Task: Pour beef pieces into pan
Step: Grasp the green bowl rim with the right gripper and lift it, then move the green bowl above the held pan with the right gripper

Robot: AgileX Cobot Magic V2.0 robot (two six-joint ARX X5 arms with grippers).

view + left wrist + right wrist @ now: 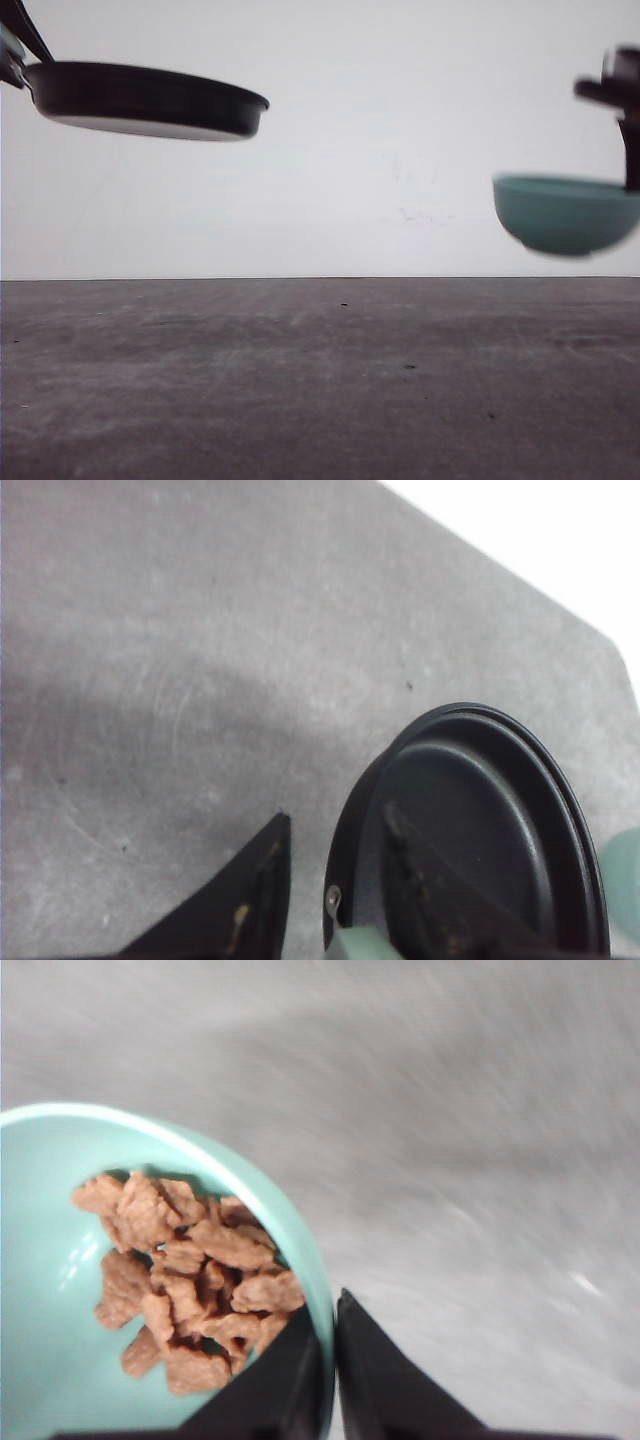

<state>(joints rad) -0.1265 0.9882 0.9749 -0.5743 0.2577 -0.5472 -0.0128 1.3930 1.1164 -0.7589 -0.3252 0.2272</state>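
Beef pieces ride in a bowl held aloft, with the pan lifted well apart from it.

Front view: the shallow round black frying pan (150,100) hangs above the grey table (320,380), its handle end at the left tool (12,55); the deep teal bowl (565,212) hangs under the right tool (628,120), blurred, well away from the pan.
Left wrist view: the left tool (330,900) is clamped on the pan's mint-green handle (365,945); the pan (480,830) looks rigid and fairly heavy, so the handle is the right hold.
Right wrist view: the right tool (328,1360) pinches the bowl's rim (300,1230), one finger inside, one outside. The small reddish-brown beef pieces (185,1280) lie just beside it in a loose pile, probably light and quick to slide when tipped.
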